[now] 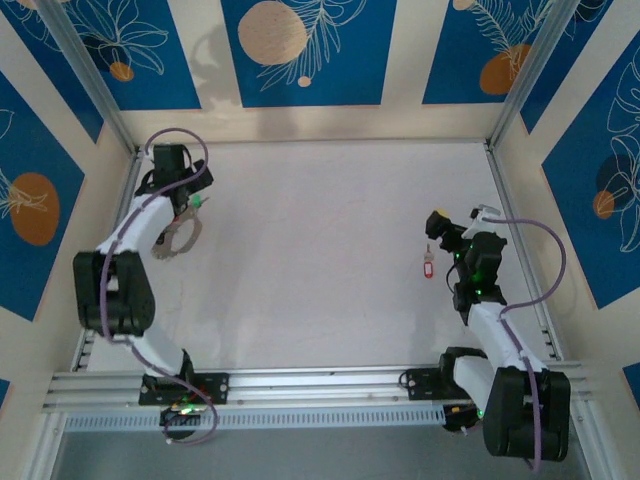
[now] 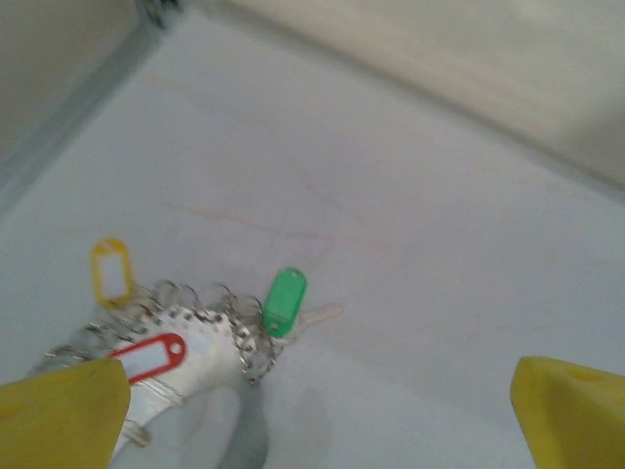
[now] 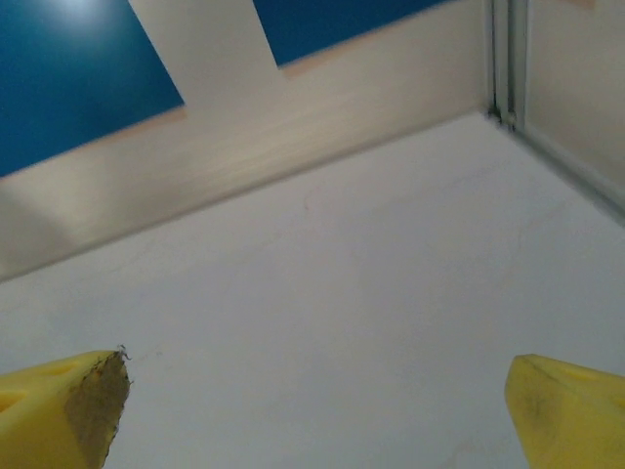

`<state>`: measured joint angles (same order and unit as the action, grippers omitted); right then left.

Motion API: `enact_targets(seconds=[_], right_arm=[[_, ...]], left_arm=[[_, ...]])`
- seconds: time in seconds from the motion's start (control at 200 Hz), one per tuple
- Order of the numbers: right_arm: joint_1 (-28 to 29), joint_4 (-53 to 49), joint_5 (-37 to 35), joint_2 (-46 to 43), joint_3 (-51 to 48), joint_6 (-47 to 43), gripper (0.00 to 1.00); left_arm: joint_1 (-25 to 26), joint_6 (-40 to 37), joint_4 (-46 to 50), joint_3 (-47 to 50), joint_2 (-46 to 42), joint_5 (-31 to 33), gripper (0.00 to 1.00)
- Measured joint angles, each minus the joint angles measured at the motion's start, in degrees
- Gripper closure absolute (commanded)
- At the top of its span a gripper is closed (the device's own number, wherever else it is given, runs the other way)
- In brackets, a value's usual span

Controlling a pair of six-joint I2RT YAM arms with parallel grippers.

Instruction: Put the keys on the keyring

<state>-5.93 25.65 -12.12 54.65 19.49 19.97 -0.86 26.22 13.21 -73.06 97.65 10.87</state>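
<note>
Yellow fingers (image 2: 59, 410) of the left claw (image 2: 314, 415) stand wide apart, grasping nothing, near the keyring (image 2: 210, 311) at the far left of the table (image 2: 410, 195). One green key (image 2: 285, 301) touches the ring; whether it is threaded I cannot tell. One red key (image 1: 428, 267) lies well apart, near the released right claw (image 3: 312, 410). I think such thin keys can slip out of a pinch when they lie flat. The ring's near part is cut off.

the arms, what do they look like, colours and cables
Both the left arm and right arm have white links with black joints. A purple cable loops along each. Their fingers are yellow blocks; green lights glow on the right arm.
</note>
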Motion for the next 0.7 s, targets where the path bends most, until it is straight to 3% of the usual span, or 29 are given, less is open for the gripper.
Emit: enact_targets(seconds=[0.15, 0.32, 0.7], right_arm=[[-0.04, -4.48, 1.25, 1.88, 0.31, 0.81, 0.01], [-0.11, -4.90, 1.62, 2.58, 0.31, 1.27, 0.01], [-1.09, -5.03, 1.57, 2.51, 0.31, 2.21, 0.01]], left_arm=[[-3.08, 1.07, 2.45, -0.09, 8.41, -9.27, 0.00], [-3.26, -1.09, 6.58, -4.66, 15.58, -17.27, 0.00], [-3.26, -1.03, 4.59, -2.21, 16.13, -25.73, 0.00]])
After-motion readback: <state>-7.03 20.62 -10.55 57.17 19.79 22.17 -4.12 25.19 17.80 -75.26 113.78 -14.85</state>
